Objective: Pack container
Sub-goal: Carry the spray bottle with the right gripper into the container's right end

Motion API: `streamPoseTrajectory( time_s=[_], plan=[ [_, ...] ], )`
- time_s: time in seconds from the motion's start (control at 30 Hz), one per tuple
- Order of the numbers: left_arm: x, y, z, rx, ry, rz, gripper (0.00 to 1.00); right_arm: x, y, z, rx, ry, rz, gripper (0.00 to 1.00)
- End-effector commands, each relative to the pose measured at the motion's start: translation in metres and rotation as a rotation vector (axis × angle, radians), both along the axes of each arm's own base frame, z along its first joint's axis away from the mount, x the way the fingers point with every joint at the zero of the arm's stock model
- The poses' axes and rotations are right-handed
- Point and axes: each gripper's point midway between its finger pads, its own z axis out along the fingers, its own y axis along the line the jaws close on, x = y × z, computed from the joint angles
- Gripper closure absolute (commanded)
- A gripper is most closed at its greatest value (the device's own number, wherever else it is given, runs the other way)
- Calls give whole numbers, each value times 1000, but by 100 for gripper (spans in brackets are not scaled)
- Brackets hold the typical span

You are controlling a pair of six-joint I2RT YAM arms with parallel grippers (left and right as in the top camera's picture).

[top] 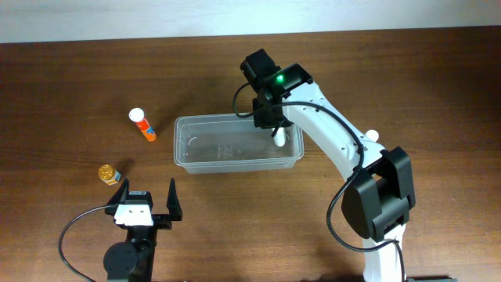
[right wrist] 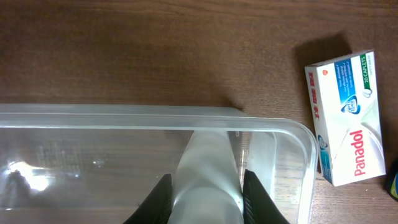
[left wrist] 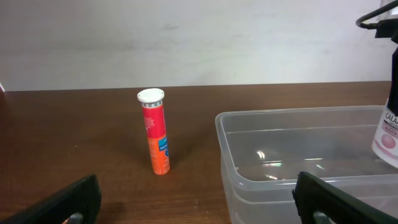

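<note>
The clear plastic container [top: 205, 146] lies at the table's middle; it also shows in the left wrist view [left wrist: 292, 155] and the right wrist view [right wrist: 112, 118]. My right gripper [top: 270, 124] is shut on a white bottle [top: 279, 139] and holds it upright inside the container's right end. The right wrist view shows the bottle [right wrist: 208, 174] between the fingers [right wrist: 205, 196]. In the left wrist view the bottle [left wrist: 388, 134] has a pink label. My left gripper [top: 146, 205] is open and empty near the front edge, left of the container [left wrist: 199, 202].
An orange tube with a white cap [top: 142, 125] [left wrist: 155, 134] stands left of the container. A small gold-lidded jar [top: 109, 174] sits further front left. A white Panadol box [right wrist: 346, 118] lies on the table just outside the container's right end.
</note>
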Motion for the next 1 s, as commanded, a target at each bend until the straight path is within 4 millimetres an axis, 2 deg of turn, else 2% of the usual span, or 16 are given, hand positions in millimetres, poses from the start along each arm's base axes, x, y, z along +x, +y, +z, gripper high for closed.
streamPoseTrajectory(
  time_s=[0.0, 0.2, 0.8, 0.97],
  plan=[
    [0, -2, -2, 14, -1, -12, 1, -1, -3, 7, -16, -32, -15, 79],
    [0, -2, -2, 14, -1, -12, 1, -3, -4, -3, -21, -23, -15, 79],
    [0, -2, -2, 14, -1, -12, 1, 0, -3, -3, -15, -35, -15, 78],
    [0, -2, -2, 14, -1, -12, 1, 0, -3, -9, -17, -32, -16, 79]
  ],
)
